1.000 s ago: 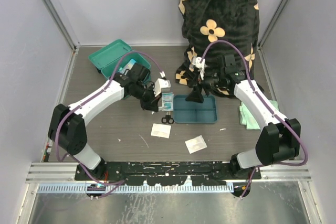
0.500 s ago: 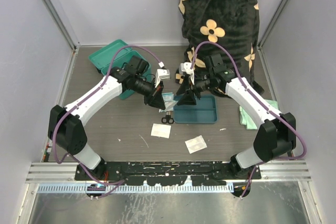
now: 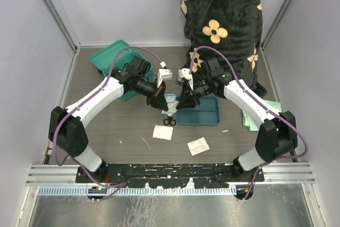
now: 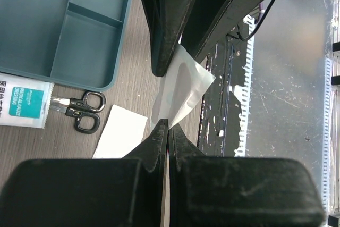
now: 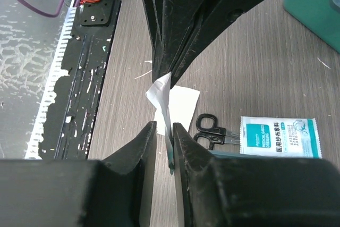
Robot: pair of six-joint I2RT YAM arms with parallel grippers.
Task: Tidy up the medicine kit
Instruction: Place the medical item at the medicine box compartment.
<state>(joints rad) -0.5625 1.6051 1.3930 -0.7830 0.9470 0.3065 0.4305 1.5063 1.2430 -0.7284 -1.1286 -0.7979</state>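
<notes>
- I see the left gripper [image 3: 162, 102] and the right gripper [image 3: 182, 98] tip to tip, at the left end of the blue tray [image 3: 204, 115].
- Scissors [image 3: 169, 122] lie at the tray's near-left corner.
- A white packet [image 3: 163, 132] and a second packet [image 3: 198, 145] lie nearer the bases.
- The green box [image 3: 112, 59] sits at far left.

My left arm [image 3: 95, 102] and right arm [image 3: 249, 102] reach inward over mid-table, tips facing. My left gripper [image 4: 168, 127] is pinched tight on a white packet [image 4: 180, 86]. My right gripper [image 5: 164, 129] straddles the same packet, jaws nearly closed, grip uncertain.
</notes>
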